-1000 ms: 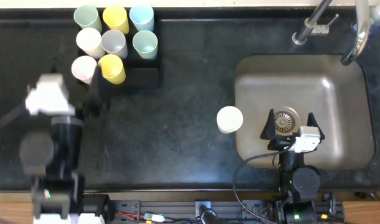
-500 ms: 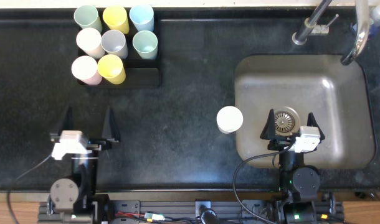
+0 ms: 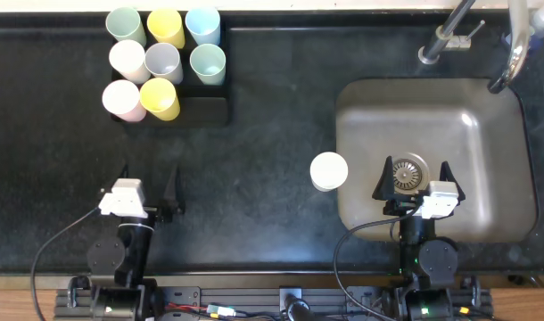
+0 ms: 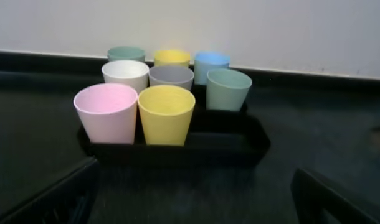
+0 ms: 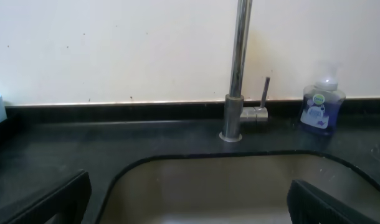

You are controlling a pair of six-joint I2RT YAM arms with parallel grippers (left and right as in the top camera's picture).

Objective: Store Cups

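Observation:
Several pastel cups stand upright in a black tray [image 3: 205, 111] at the counter's far left, among them a pink cup [image 3: 120, 98] and a yellow cup [image 3: 160, 98] in the front row. One white cup [image 3: 328, 170] stands alone on the counter beside the sink's left rim. My left gripper [image 3: 149, 176] is raised near the front edge, open and empty, well short of the tray. Its wrist view faces the tray [image 4: 240, 146], with the pink cup [image 4: 108, 113] and yellow cup [image 4: 166, 113] nearest. My right gripper [image 3: 416, 171] is open and empty over the sink drain.
A steel sink [image 3: 432, 152] fills the right side, with a tap [image 5: 240, 68] and a soap bottle [image 5: 322, 109] behind it. Dark counter [image 3: 254, 178] stretches between the tray and the sink. The tray's front right corner holds no cup.
The left arm has drawn back from beside the tray toward the front edge and shifted a little right, its gripper open and empty. The right arm and the white cup stayed put.

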